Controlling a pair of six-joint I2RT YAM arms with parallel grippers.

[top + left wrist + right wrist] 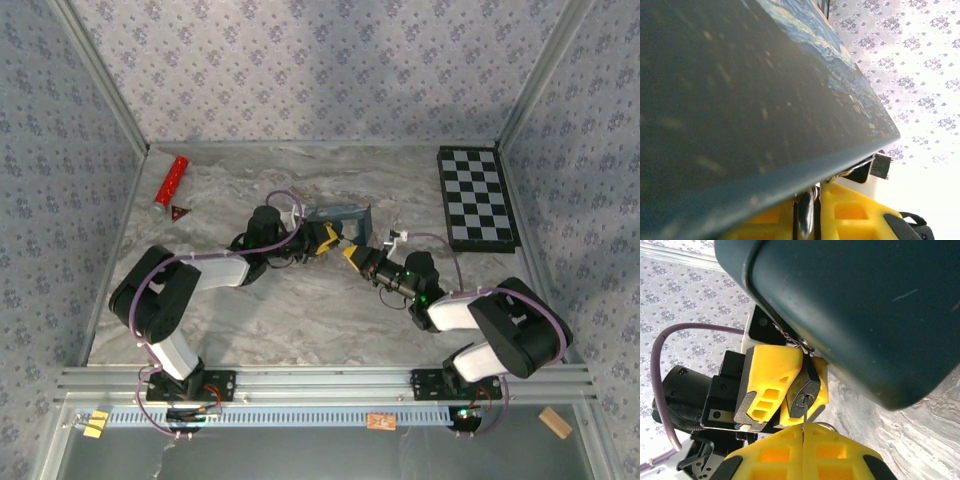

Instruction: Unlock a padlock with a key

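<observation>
The padlock, a small dark metal body with a silvery keyhole, hangs from the clasp of a blue painted tin. My left gripper is shut on it, one yellow finger on each side. The thin key lies roughly level, and its tip sits in the keyhole. Its head is hidden inside my right gripper, which is shut on it. From above, both grippers meet tip to tip just in front of the tin. In the left wrist view the padlock shows as a shiny sliver between the yellow fingers, under the tin.
A red cylinder and a small dark-red triangle lie at the back left. A checkerboard lies at the back right. Patterned walls close in the marble table on three sides. A wooden block sits beyond the front rail.
</observation>
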